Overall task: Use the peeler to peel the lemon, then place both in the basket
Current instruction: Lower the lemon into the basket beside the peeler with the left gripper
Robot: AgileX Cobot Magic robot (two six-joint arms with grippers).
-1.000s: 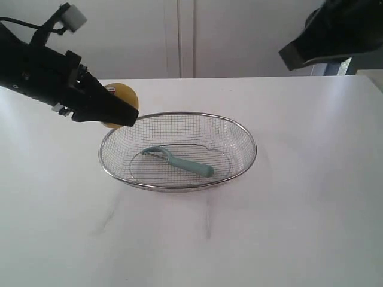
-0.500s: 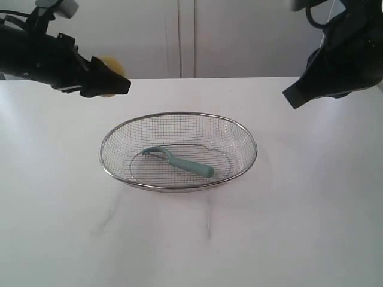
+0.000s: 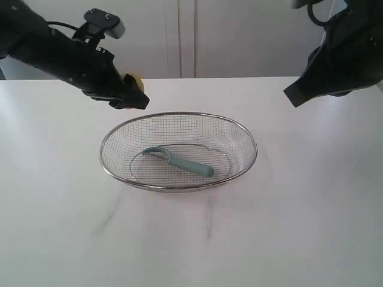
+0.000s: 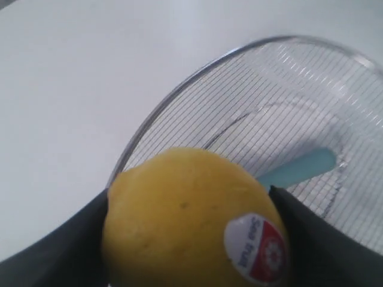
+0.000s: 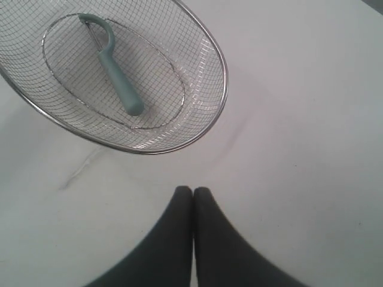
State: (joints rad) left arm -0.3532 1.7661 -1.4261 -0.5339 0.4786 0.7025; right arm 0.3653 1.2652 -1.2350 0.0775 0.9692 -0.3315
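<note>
My left gripper (image 3: 136, 98) is shut on the yellow lemon (image 4: 191, 218), whose red-and-white sticker (image 4: 257, 248) faces the wrist camera. It hangs above the table just beyond the basket's (image 3: 122, 128) far-left rim; only a sliver of lemon (image 3: 136, 81) shows in the exterior view. The teal peeler (image 3: 179, 162) lies flat in the wire-mesh basket, also seen in the right wrist view as peeler (image 5: 116, 72) inside basket (image 5: 222, 72). My right gripper (image 5: 192, 191) is shut and empty, raised over bare table off the basket's right end, its black arm (image 3: 335, 60) at the upper right.
The white table (image 3: 287, 227) spreads out around the basket on all sides. A pale wall with cabinet lines (image 3: 179, 36) stands behind the table's far edge.
My left arm moved away from the basket's left rim toward the table's far side and dropped a little, with the lemon in it throughout. The right arm dropped lower, then held still.
</note>
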